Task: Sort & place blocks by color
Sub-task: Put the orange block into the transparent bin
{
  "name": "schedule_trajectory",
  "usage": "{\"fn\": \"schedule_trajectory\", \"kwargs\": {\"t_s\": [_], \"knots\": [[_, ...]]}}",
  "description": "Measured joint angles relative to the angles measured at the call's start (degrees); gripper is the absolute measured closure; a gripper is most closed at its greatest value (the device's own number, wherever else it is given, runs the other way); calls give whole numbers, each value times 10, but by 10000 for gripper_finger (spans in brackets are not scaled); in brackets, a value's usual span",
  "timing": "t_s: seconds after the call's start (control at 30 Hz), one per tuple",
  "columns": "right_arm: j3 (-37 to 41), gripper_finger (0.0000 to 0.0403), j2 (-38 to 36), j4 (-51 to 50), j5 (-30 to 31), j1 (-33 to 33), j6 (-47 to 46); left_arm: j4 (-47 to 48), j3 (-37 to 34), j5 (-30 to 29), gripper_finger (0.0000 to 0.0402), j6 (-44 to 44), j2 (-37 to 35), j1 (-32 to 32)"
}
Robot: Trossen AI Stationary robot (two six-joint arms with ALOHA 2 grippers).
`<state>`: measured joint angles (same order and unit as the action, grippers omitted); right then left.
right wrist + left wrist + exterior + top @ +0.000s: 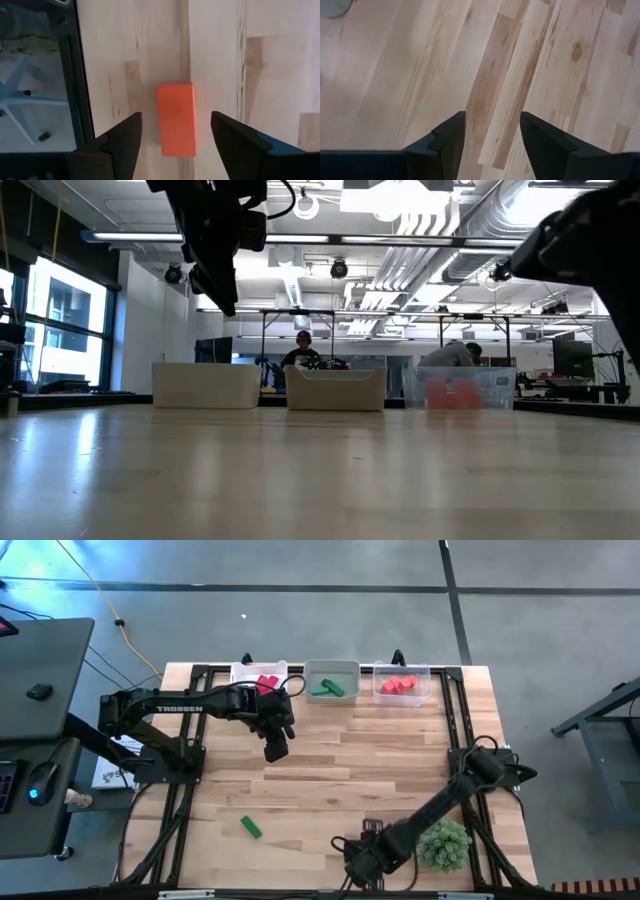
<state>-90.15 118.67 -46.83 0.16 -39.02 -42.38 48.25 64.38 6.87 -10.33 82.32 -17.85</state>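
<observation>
Fingers of my right end effector (175,132) stand spread wide around an orange block (175,119), not yet touching it, at the bench (330,780) edge beside the plant (444,843), arm stretched low. My left end effector (492,132) hangs released, empty, near the bins (331,680).

Three bins (331,671) line the table's (340,770) far edge; plant (444,844) near.
</observation>
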Motion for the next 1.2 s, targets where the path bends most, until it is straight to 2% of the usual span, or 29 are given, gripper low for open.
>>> {"fn": "schedule_trajectory", "kwargs": {"t_s": [0.6, 0.7, 0.93, 1.2], "knots": [[-2, 178, 51, -12, -7, -16, -80, 0, 0, 0, 222, 0, 0, 0], [-2, 197, 52, -13, 0, -16, -87, 0, 0, 0, 222, 0, 0, 0], [-2, 302, 51, -15, -14, -6, -88, 0, 0, 0, 222, 10, 0, 0], [-22, 304, 56, -52, -27, 13, -66, 0, 0, -2, 222, 26, 0, 0]]}}
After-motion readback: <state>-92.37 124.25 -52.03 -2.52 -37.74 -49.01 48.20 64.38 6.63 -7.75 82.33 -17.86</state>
